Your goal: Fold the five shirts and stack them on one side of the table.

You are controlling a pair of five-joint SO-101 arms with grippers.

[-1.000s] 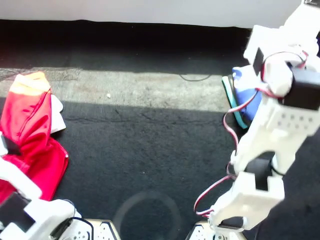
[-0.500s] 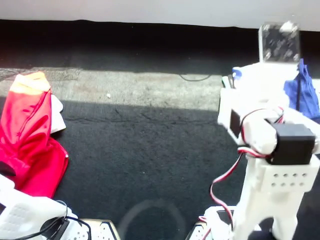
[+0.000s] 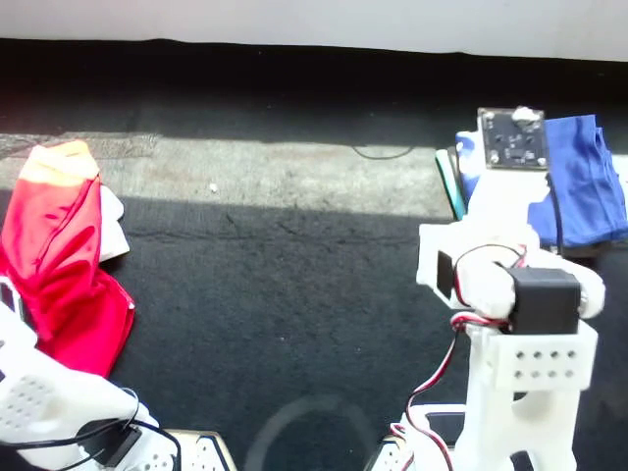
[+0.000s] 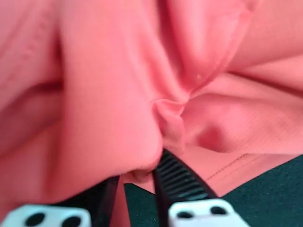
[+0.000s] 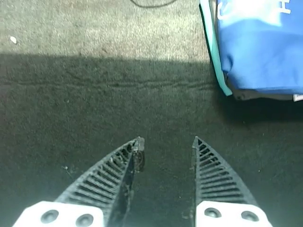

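Red fabric first: the red shirt (image 3: 61,245) lies rumpled at the table's left edge, on top of a white cloth (image 3: 114,224) that pokes out along its inner side. The table (image 3: 285,294) has a dark carpet-like top with a pale sunlit strip (image 3: 294,177) running across its far part. On that strip I see a thin cable (image 3: 381,153) and a small white speck (image 3: 213,187).

At the right edge sits the folded blue shirt (image 3: 584,191), the top of a stack. A teal layer (image 3: 450,191) shows along the stack's inner side, and in the right wrist view there is a dark layer under that.

From above, the right arm (image 3: 520,334) blocks my look at part of that stack. It rises from the near edge on the right, bent forward, and its wrist board (image 3: 512,137) covers the stack's inner far corner. The right gripper (image 5: 165,142) points down at bare mat near the stack's inner side. Its fingers are spread well apart and hold nothing.

The left arm (image 3: 44,397) sits low at the near left corner, right against the red shirt's near end. The left gripper (image 4: 137,175) is buried in the red cloth. Its fingers are nearly together, nipping a fold of the shirt at the tips, and the cloth puckers just past them.
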